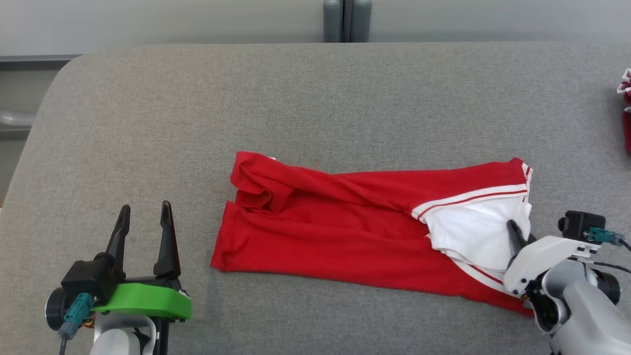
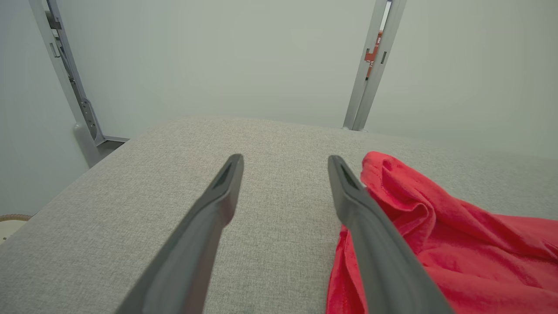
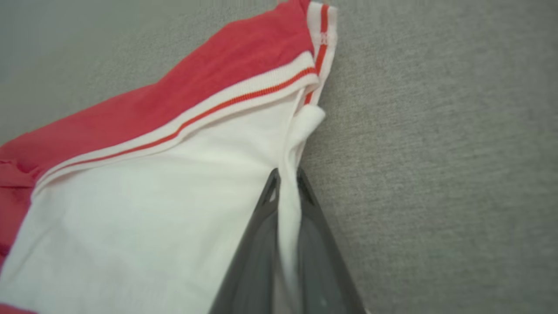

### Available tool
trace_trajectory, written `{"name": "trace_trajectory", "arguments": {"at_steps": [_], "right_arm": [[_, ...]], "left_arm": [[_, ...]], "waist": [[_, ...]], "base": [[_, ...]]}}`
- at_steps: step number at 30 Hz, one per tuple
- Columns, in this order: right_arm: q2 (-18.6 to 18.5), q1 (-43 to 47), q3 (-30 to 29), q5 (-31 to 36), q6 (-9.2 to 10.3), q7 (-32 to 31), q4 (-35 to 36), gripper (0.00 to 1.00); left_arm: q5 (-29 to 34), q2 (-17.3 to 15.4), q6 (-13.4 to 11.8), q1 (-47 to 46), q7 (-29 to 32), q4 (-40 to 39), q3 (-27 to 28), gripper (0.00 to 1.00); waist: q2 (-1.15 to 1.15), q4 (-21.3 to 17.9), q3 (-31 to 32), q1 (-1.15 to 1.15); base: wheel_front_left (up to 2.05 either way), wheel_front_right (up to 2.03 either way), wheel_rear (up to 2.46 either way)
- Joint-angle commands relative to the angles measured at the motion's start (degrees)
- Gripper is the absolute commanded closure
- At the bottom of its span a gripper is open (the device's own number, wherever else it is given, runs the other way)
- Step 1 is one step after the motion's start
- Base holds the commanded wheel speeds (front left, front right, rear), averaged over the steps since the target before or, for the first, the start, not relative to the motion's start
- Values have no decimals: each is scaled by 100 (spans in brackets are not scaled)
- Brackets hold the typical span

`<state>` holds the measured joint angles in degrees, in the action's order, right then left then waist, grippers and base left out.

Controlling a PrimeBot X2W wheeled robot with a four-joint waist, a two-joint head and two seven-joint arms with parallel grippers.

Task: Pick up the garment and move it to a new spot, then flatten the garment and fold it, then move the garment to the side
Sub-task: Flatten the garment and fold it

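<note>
Right wrist view: right gripper (image 3: 287,174) pinched tight on a thin white fold at the edge of the garment (image 3: 144,196); head view shows a dark finger at that bite. Lift slowly, a pinch this thin may slip. Left gripper (image 1: 145,213) spread wide, empty, near the red end. Head view adds the layout: garment rumpled across mid-table (image 1: 315,98).

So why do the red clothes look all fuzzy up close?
Right wrist view: the camera sits very near the garment, so the cloth and the right gripper look soft. Head view: sharper, with even light and hardly any shadows. Left wrist view: the wide lens makes the grey posts lean outward.
</note>
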<state>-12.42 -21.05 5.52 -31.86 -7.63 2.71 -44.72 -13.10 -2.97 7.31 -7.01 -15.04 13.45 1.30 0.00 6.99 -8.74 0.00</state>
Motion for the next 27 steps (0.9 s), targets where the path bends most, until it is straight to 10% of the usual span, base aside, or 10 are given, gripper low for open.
{"name": "trace_trajectory", "arguments": {"at_steps": [1,12,27], "right_arm": [[-223,44,-104,-61,26,77,-121,100],[-935,111,-370,-124,19,383,-175,100],[-331,234,491,-402,14,-146,1748,100]], "left_arm": [[51,0,22,128,-14,24,3,0],[-20,1,24,283,-15,60,-72,0],[-79,1,25,433,-15,146,-172,0]], "waist": [[0,-49,67,0],[0,-257,297,0],[0,-497,505,0]], "base": [[0,0,0],[0,0,0],[0,0,0]]}}
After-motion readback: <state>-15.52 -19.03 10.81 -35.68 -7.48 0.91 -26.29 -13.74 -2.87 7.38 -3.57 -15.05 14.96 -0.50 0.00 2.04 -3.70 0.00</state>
